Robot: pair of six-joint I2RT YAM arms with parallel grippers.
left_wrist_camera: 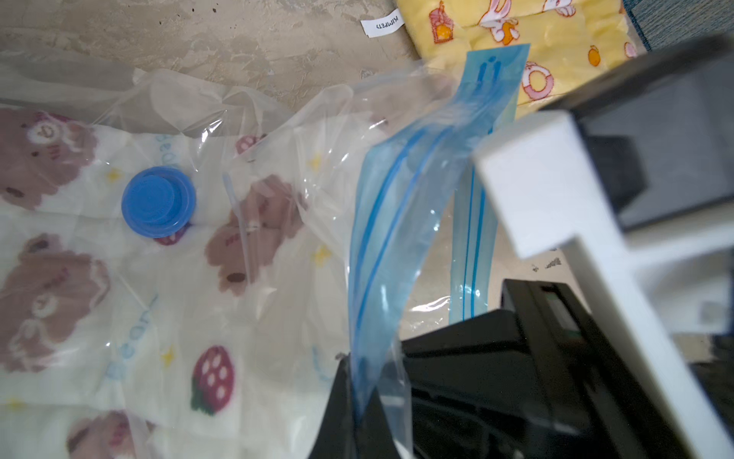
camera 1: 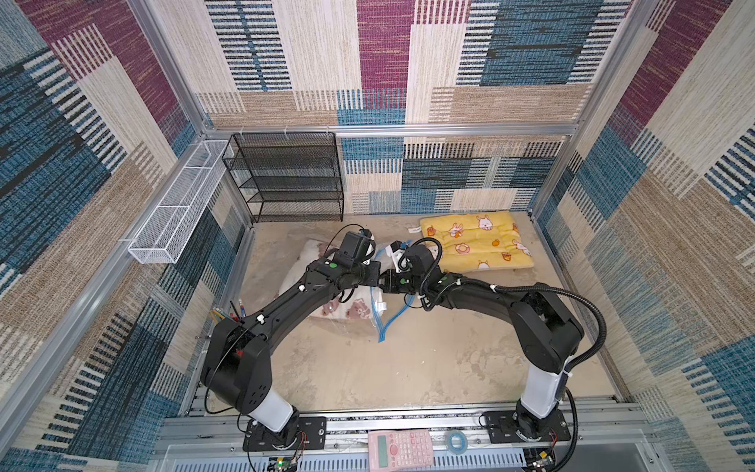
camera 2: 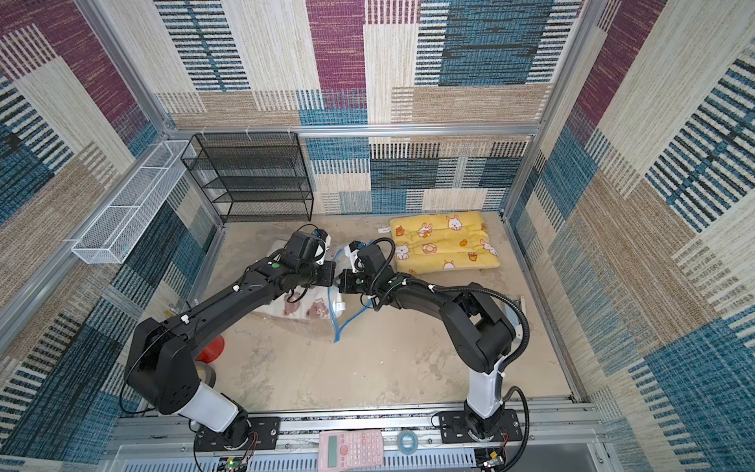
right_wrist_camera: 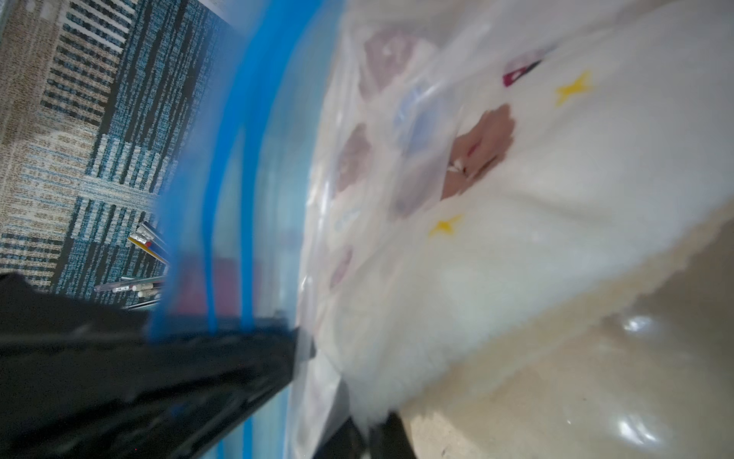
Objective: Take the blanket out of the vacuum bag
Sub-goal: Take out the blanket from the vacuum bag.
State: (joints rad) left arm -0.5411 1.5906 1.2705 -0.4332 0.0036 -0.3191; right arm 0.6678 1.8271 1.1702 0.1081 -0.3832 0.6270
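Note:
The clear vacuum bag [camera 1: 359, 327] lies left of centre on the floor, with its blue zip strip [left_wrist_camera: 381, 222] lifted and its round blue valve cap [left_wrist_camera: 158, 202] on top. Inside lies the blanket [left_wrist_camera: 131, 318], white with brown bears and strawberries. Both arms meet over the bag's mouth. My left gripper [left_wrist_camera: 355, 381] is shut on the blue zip strip [camera 1: 387, 323]. My right gripper [right_wrist_camera: 371, 433] is shut on the fluffy white edge of the blanket [right_wrist_camera: 516, 238], just inside the open mouth. In both top views the fingertips are hidden under the wrists.
A yellow cartoon-print pad [camera 1: 478, 241] lies at the back right, close behind the right wrist. A black mesh rack [camera 1: 286, 180] stands at the back left and a white wire basket [camera 1: 175, 204] hangs on the left wall. A pink calculator [camera 1: 400, 447] and a tape roll [camera 1: 455, 442] sit on the front rail.

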